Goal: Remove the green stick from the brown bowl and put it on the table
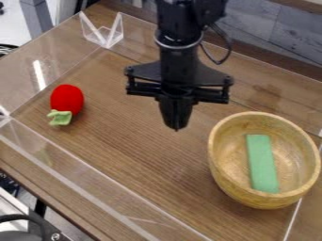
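Observation:
The green stick (259, 160) lies flat inside the brown bowl (227, 174), which sits on the table (113, 160) at the right front. My gripper (176, 120) hangs pointing straight down over bare wood, left of the bowl's rim and clear of it. Its black fingers are pressed together into one tip, shut, with nothing between them.
A red strawberry toy (66, 101) with green leaves lies at the left. Low clear acrylic walls (75, 169) border the tabletop, and a clear folded stand (104, 33) sits at the back left corner.

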